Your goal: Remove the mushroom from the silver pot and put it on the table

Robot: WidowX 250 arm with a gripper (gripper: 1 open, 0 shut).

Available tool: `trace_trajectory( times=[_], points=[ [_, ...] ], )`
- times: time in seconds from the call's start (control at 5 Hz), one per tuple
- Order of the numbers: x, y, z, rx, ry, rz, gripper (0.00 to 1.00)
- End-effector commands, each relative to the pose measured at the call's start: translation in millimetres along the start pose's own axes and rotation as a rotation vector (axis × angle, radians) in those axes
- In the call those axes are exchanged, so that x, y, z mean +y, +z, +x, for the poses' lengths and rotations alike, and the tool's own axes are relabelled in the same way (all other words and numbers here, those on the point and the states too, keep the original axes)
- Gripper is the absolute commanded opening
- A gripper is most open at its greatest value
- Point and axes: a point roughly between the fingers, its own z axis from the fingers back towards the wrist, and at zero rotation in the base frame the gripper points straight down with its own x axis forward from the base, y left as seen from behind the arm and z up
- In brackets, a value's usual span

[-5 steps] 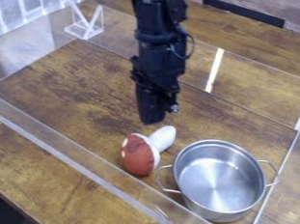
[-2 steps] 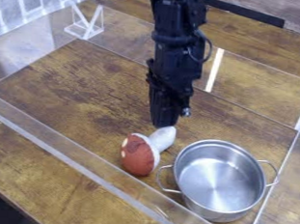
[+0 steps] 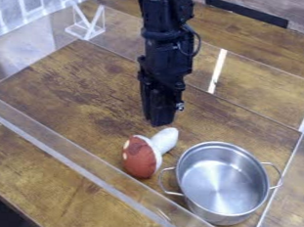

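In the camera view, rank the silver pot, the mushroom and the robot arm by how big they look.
1. robot arm, tallest, reaching past the top edge
2. silver pot
3. mushroom, clearly smallest

The arm stands farther back, so its lead is real.

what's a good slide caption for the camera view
Mushroom lies on the table beside the empty silver pot, gripper above.

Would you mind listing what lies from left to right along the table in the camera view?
Clear acrylic stand → mushroom → silver pot; the gripper hangs above the mushroom, so it is left out.
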Motion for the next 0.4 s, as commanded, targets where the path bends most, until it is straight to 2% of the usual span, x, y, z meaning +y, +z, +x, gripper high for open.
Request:
trace_trajectory(
  times=[0.0, 0.2],
  points=[
    [9.4, 9.2, -6.4, -0.021, 0.032, 0.024, 0.00],
    [11.0, 7.8, -11.1, 0.001, 0.072, 0.018, 0.00]
  ],
)
